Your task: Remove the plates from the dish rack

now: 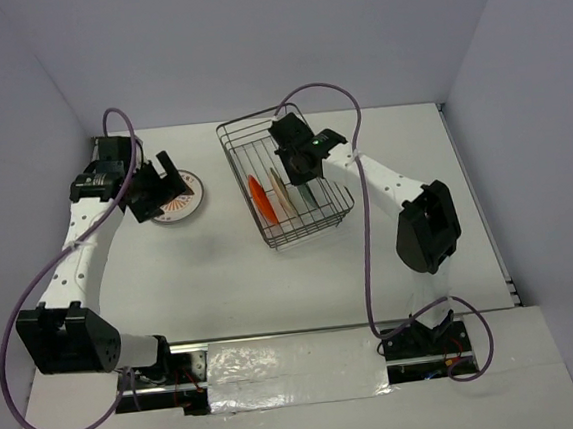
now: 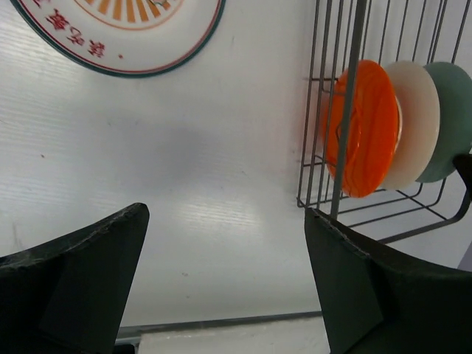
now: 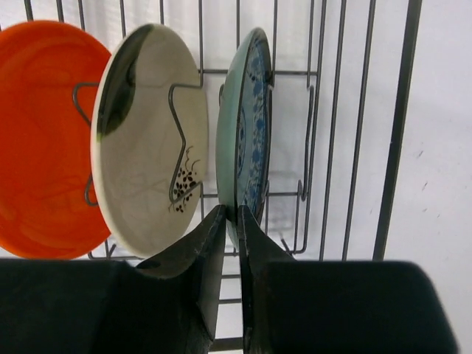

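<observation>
R gripper pinched narrow on upper rim of green plate, upright inside dish rack, next to white plate & orange plate. L gripper wide, empty, left of rack, near patterned plate flat on table.

- The dish rack is a dark wire basket with open grid sides. It sits on the counter, angled, toward the far middle.
- Three plates stand on edge in a row in the rack's nearer half, held upright by wire prongs.
- The orange plate is a solid glossy orange-red and stands at the row's left end.
- The cream plate stands in the middle. It has a dark patch at its rim and black speckles.
- The green plate is pale green with a blue pattern and stands at the right end. Its upper rim is pinched by the right gripper.
- The patterned plate lies flat on the counter, well left of the rack. It is white with orange rays, red characters and a dark rim.
</observation>
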